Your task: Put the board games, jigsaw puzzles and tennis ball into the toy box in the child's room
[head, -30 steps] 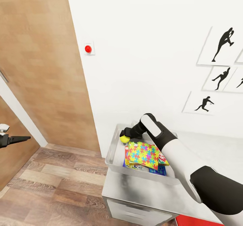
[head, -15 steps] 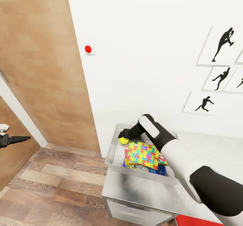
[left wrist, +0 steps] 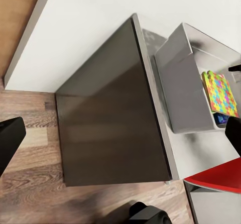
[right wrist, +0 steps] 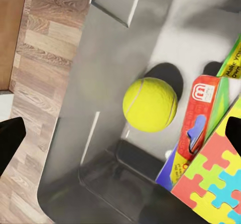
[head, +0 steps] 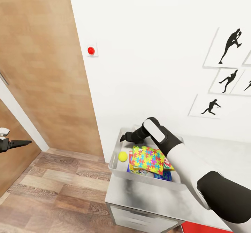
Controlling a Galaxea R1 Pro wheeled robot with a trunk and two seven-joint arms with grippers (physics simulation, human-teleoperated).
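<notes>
Looking down past the right arm's dark elbow and white forearm, the table (head: 205, 158) runs pale along the wall, white drawer fronts (head: 139, 219) under its near end and a sliver of red chair (left wrist: 216, 181) beside them. On that near end sits the toy box (head: 146, 180), grey and lidless, and it's well loaded: a jigsaw puzzle (head: 148, 160) lies on top of the stack, bright interlocking pieces facing up, with the edges of board games (head: 167, 175) poking out from under it. From the right wrist a red-covered game box (right wrist: 201, 118) shows beside the puzzle's corner.

And there's the tennis ball (head: 122, 156), inside the box, on the grey floor at the end nearest the door, just beside the stack. The right wrist camera looks straight down on it, yellow-green with its seam showing, clear of both fingertips. The right gripper (head: 128, 136) hangs over that same end of the box, above the ball, fingers spread apart, nothing between them.

Off to the far left the left gripper (head: 21, 142) points out over the wood-plank floor (head: 59, 191), well away from the table; its fingers are apart too and hold nothing.

Farther back, the brown wooden door (head: 45, 69), a red button (head: 91, 50) on the white wall, and black sports silhouettes (head: 230, 46) hanging above the table.
</notes>
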